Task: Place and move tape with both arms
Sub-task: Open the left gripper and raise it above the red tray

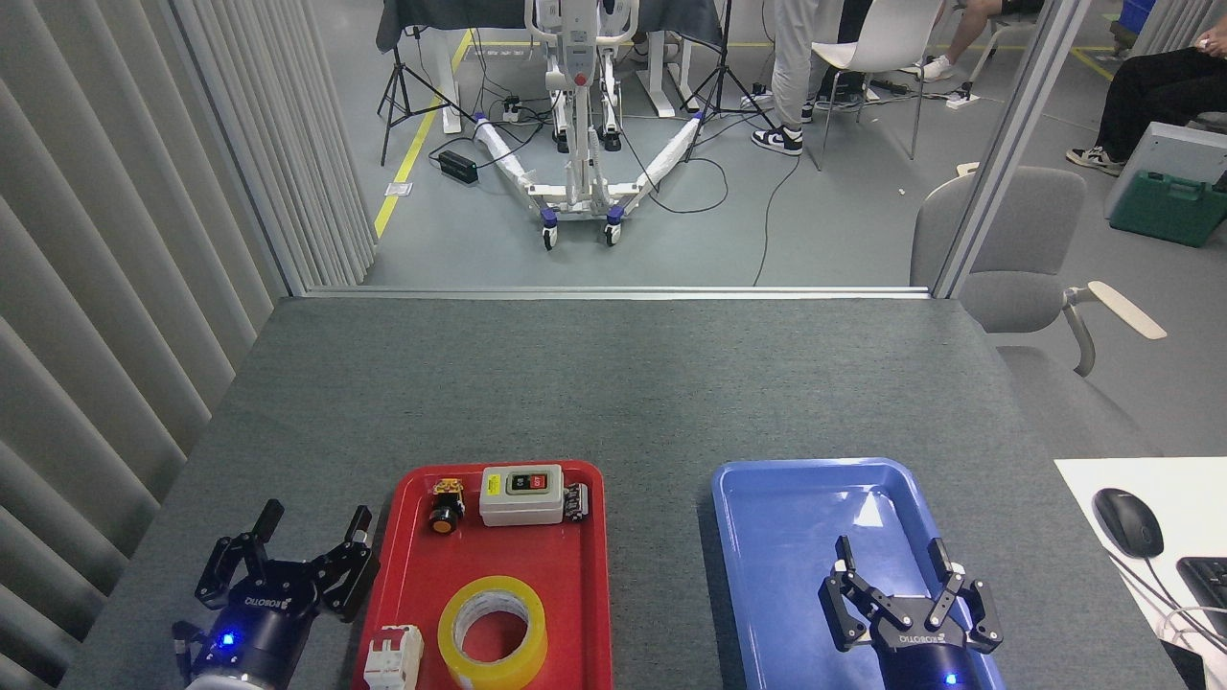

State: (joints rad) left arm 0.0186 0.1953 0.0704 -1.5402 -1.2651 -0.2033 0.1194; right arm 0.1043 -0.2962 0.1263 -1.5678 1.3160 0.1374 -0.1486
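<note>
The yellow tape roll (493, 632) lies flat at the near end of the red tray (575, 613), its white core showing. My left gripper (314, 523) hovers over the grey table just left of the red tray, open and holding nothing, a blue light on its wrist. My right gripper (893, 556) is open over the near half of the blue tray (767, 537), which holds nothing else. Both grippers are apart from the tape.
The red tray also holds a white switch box (521, 494), a black and orange push button (445, 506), a small dark connector (575, 502) and a white breaker (393, 657). A mouse (1127, 522) and keyboard sit on a white desk at right. People sit beyond the table.
</note>
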